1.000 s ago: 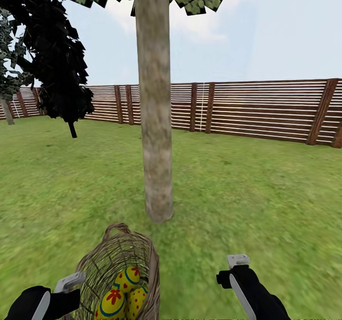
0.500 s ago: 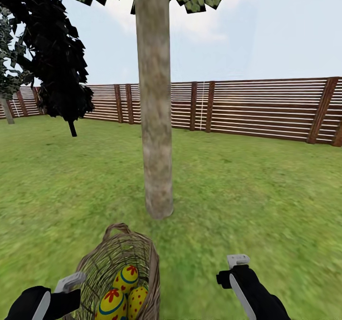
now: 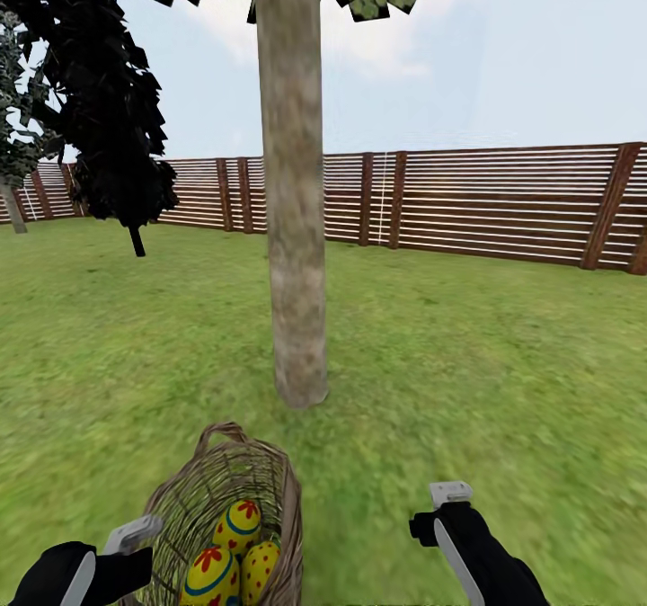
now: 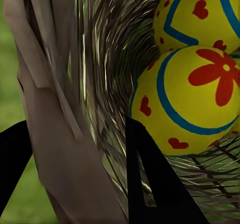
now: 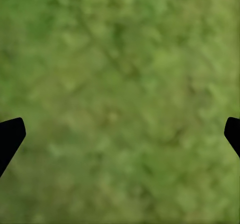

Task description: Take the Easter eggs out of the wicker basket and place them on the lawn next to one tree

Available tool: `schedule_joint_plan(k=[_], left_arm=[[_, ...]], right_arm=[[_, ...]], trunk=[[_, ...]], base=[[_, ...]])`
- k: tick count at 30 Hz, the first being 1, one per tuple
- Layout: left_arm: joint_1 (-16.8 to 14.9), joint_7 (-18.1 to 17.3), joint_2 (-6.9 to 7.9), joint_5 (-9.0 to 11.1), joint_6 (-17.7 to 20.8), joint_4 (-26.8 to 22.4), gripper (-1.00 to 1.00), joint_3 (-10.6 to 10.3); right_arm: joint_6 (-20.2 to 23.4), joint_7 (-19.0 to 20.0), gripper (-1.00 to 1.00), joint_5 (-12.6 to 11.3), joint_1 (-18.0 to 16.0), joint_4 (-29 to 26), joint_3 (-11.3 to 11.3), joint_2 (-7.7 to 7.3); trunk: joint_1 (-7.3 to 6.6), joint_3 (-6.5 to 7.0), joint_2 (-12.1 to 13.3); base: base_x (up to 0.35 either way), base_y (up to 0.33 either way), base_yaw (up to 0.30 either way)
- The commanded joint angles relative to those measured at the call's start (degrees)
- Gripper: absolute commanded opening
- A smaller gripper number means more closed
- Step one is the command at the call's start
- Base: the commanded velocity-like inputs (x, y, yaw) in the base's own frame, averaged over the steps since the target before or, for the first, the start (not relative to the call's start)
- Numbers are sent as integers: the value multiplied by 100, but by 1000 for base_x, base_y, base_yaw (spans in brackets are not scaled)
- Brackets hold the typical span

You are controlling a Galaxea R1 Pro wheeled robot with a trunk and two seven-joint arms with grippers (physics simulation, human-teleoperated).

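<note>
Now your left gripper (image 4: 75, 174) pinches the basket (image 3: 193, 489) wall, three eggs (image 3: 235, 556) inside, near the tree (image 3: 292, 228). Your right gripper (image 5: 120, 134) hangs open over the grass (image 3: 503, 381).

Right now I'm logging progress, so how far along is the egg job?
Done: the wicker basket sits close to the tree. In hand: the left gripper straddles the basket's wall, one finger inside beside the Easter eggs; the right gripper hangs open over the lawn. Left: all three eggs are in the basket.
</note>
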Motion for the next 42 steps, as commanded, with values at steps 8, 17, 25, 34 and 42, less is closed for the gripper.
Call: schedule_joint_plan(k=[8, 17, 25, 34, 42], left_arm=[[-5, -38, -1, 59, 31, -5, -100, 10], [-5, -38, 0, 59, 38, -5, -100, 10], [-5, -46, 2, 63, 35, -62, 100, 1], [-5, -56, -10, 63, 41, -34, 100, 1], [-5, -47, -10, 60, 47, -5, 100, 6]], right_arm=[[16, -55, 100, -56, -4, -6, 25, 0], [17, -55, 100, -57, -4, -6, 25, 0], [15, -55, 100, -56, -4, 1, 19, 0], [12, -55, 100, -49, -4, 55, 27, 10], [12, -55, 100, -47, -4, 55, 30, 15]], trunk=[[58, -175, -92], [82, -375, -104], [82, -375, -104], [82, -375, -104], [63, -219, -95]], base=[[0, 0, 0], [0, 0, 0], [0, 0, 0], [0, 0, 0], [0, 0, 0]])
